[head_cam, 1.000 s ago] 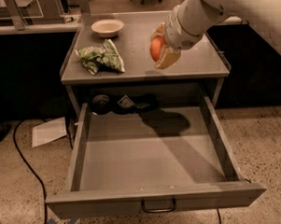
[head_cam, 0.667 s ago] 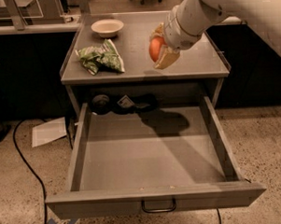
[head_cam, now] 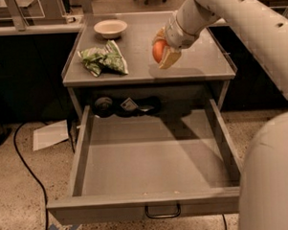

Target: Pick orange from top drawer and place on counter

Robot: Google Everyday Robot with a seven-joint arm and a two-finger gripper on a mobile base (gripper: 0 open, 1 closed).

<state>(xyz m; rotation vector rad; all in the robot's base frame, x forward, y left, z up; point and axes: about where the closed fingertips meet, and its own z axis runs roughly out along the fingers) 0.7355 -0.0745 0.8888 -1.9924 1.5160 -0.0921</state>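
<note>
The orange [head_cam: 158, 51] is a small round fruit held between the tan fingers of my gripper [head_cam: 162, 50], which is shut on it. The gripper hangs over the right half of the counter [head_cam: 137, 71], close above its surface near the front edge. The white arm reaches in from the upper right. The top drawer [head_cam: 146, 157] is pulled wide open below the counter; its grey floor shows nothing loose on it, and a dark loop handle [head_cam: 162, 212] sits on its front panel.
A beige bowl [head_cam: 110, 27] stands at the counter's back left. A green-and-white snack bag [head_cam: 103, 58] lies on its left side. Dark items [head_cam: 127, 105] sit at the drawer's back. A cable [head_cam: 26, 170] and paper [head_cam: 49, 135] lie on the floor at left.
</note>
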